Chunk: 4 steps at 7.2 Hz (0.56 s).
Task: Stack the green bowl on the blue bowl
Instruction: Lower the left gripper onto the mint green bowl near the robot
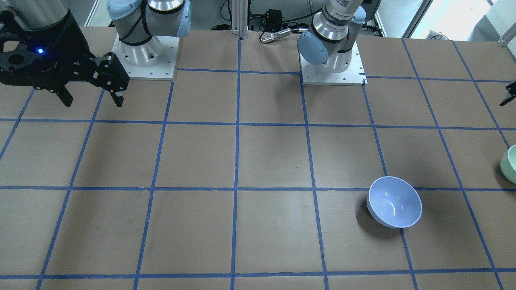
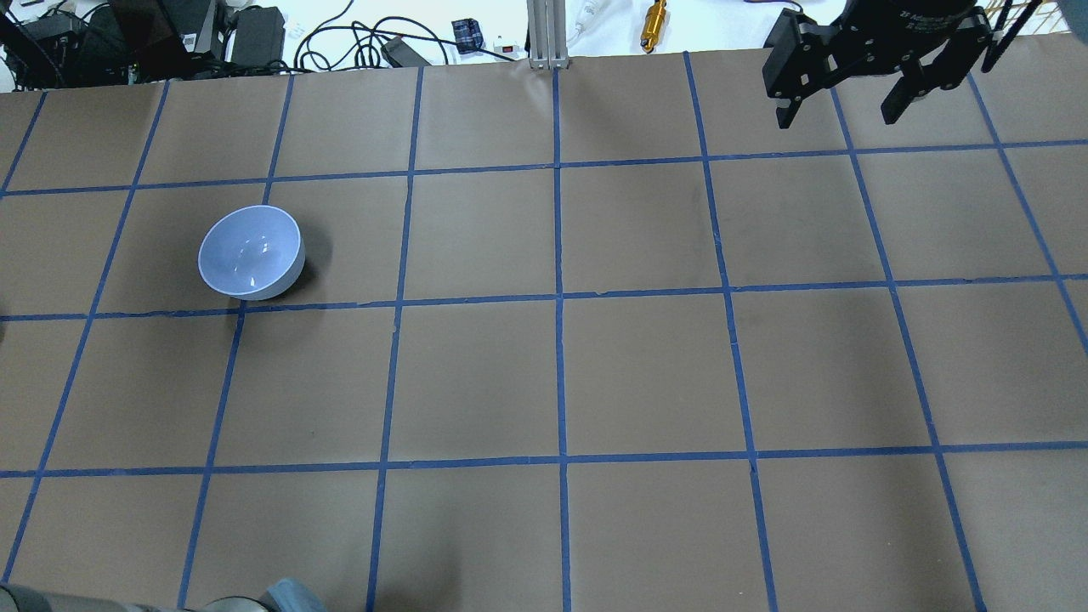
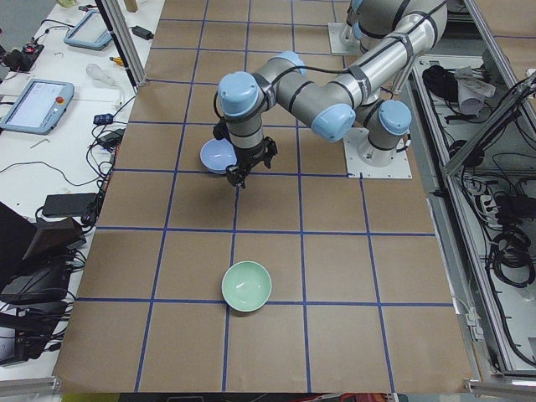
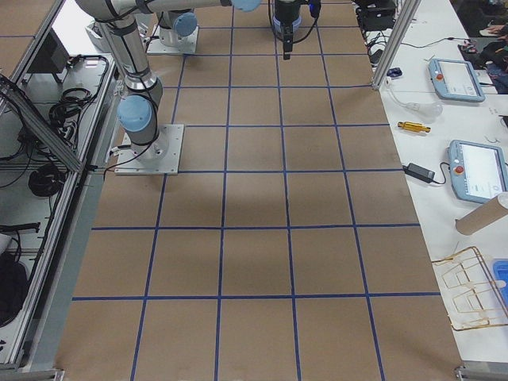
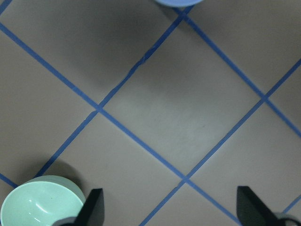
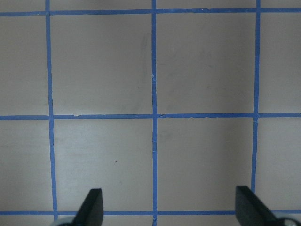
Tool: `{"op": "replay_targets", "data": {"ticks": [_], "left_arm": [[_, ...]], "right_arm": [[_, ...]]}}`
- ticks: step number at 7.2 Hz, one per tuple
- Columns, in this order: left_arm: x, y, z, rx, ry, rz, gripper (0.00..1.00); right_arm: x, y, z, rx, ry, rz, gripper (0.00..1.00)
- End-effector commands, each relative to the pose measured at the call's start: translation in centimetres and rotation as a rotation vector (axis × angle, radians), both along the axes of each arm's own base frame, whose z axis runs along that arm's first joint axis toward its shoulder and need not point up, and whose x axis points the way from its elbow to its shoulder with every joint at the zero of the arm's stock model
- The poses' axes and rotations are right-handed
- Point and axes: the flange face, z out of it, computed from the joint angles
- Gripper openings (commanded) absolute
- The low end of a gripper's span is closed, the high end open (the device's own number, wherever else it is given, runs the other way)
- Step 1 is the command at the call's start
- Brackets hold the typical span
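Observation:
The blue bowl (image 2: 251, 252) stands upright on the table's left half; it also shows in the front view (image 1: 394, 207) and the left side view (image 3: 214, 155). The green bowl (image 3: 246, 286) stands upright nearer the table's left end, cut by the front view's right edge (image 1: 510, 163) and low left in the left wrist view (image 5: 40, 203). My left gripper (image 5: 171, 212) is open and empty, hovering between the two bowls, closer to the blue one (image 5: 178, 2). My right gripper (image 2: 835, 117) is open and empty over the far right of the table (image 1: 93, 102).
The two arm bases (image 1: 145, 56) (image 1: 332, 64) stand on plates at the robot's edge. Cables, a gold connector (image 2: 654, 17) and a post (image 2: 544, 34) lie along the far edge. Tablets (image 4: 476, 171) and a wire rack (image 4: 472, 286) sit on the side bench.

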Motion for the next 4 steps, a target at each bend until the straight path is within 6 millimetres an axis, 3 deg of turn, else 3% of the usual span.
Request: {"op": "replay_targets", "data": {"ticks": [1, 3, 4], "left_arm": [[10.2, 1.0, -7.9, -0.006, -0.052, -0.199, 1.00], [15.6, 1.9, -13.5, -0.002, -0.051, -0.384, 1.00], [18.3, 3.5, -16.5, 0.007, -0.010, -0.460, 1.00]], "right_arm": [[0.0, 0.0, 0.0, -0.001, 0.000, 0.000, 1.00], [0.0, 0.0, 0.0, 0.001, 0.000, 0.000, 1.00], [0.0, 0.0, 0.0, 0.001, 0.000, 0.000, 1.00]]}}
